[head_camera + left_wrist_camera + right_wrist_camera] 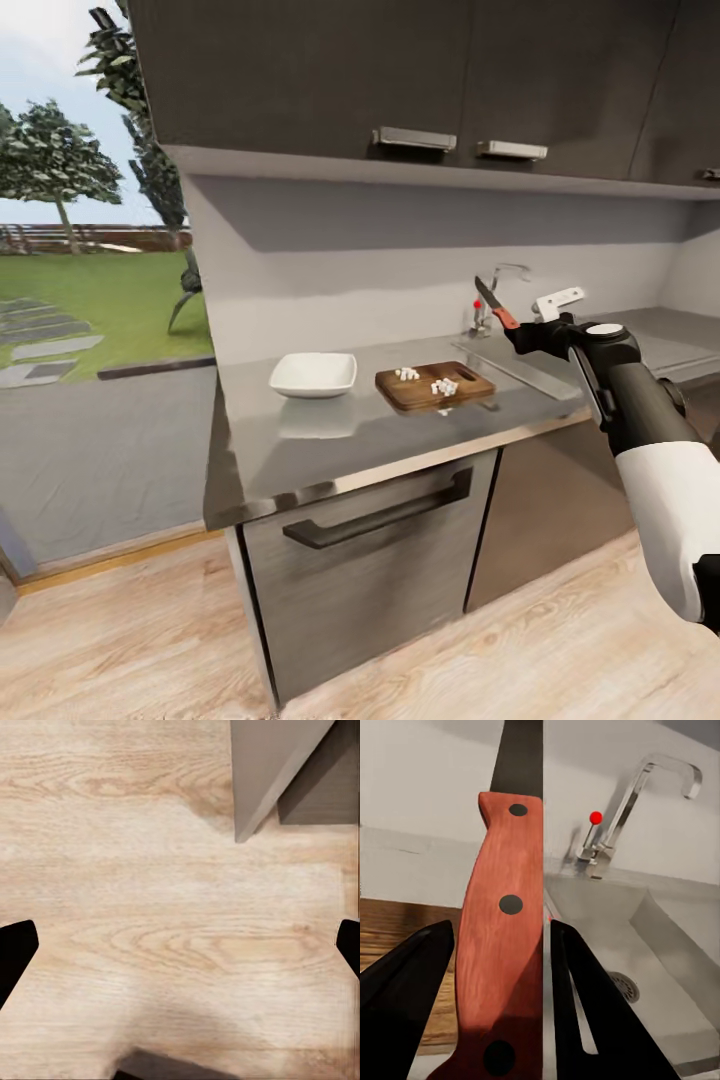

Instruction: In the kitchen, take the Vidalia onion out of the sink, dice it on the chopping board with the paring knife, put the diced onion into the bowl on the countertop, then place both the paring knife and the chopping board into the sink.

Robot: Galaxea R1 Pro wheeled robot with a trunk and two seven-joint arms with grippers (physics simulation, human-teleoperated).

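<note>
Knife work looks finished: the paring knife [494, 303] sits clenched in our right claw [524, 331], held up at the centre right of the head view with its dark blade pointing up and back toward the wall. In the right wrist view the red handle [502, 937] runs between the two dark fingers [405, 997], which press on both its sides. White diced onion [432, 383] lies in small heaps on the chopping board [435, 387], which rests on the countertop [300, 450] in the middle of the frame. The bowl [313, 374] stands just left of the board, apart from it, and looks empty.

We judge that the dice still has to go into the bowl, so the knife either serves as a scraper or goes into the sink [660, 945] first. To do it well, we would keep the grip square on the handle, lower the blade flat to the board and push the pieces toward the bowl's near rim without flicking them off the edge.

Our left claw [180, 945] hangs open over the wooden floor [150, 870], fingertips at the frame's two sides, grasping nothing. The tap [637, 802] with its red-knobbed lever rises behind the basin, near the path into the sink. Upper cabinets [400, 70] hang above.
</note>
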